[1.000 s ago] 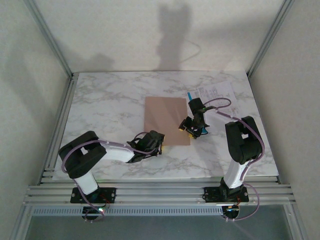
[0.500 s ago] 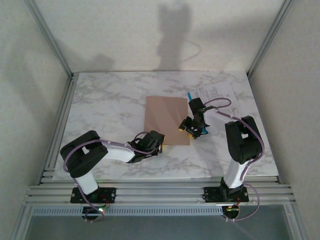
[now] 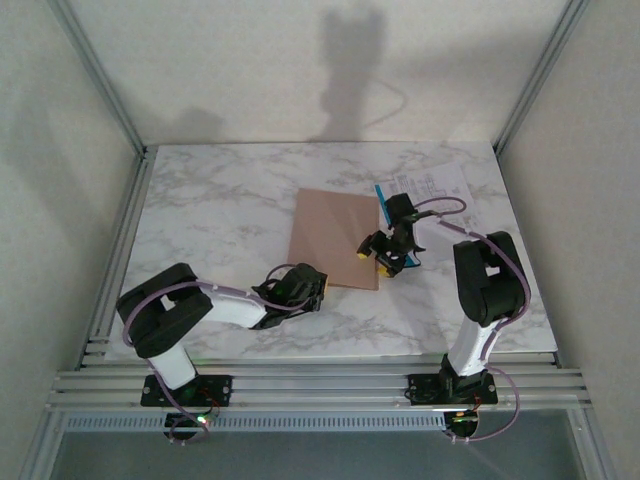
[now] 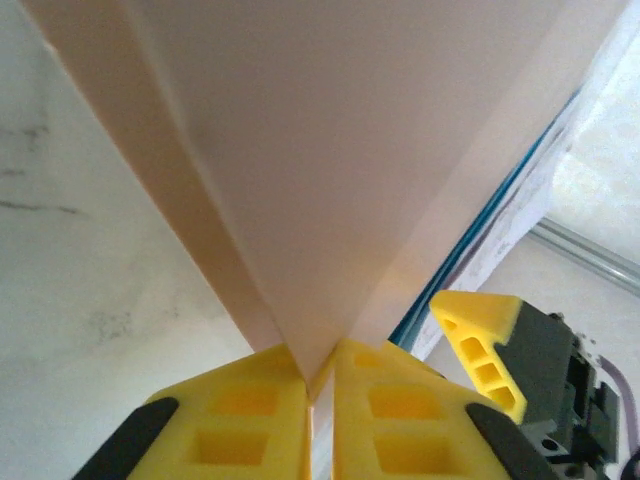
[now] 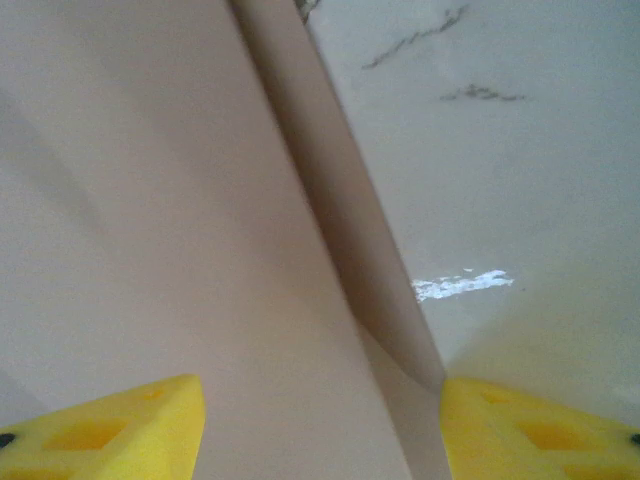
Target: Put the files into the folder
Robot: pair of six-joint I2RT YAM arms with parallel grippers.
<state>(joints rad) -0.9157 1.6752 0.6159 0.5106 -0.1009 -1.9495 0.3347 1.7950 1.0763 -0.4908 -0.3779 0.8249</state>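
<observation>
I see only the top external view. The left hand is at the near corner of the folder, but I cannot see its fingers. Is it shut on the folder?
Observer: Yes. The left wrist view shows the left hand shut, with the corner of the folder pinched between its yellow fingers.
Operator: And is the right hand holding anything?
Observer: No. In the right wrist view the right hand is open, with one finger above the folder and the other above the table.
</observation>
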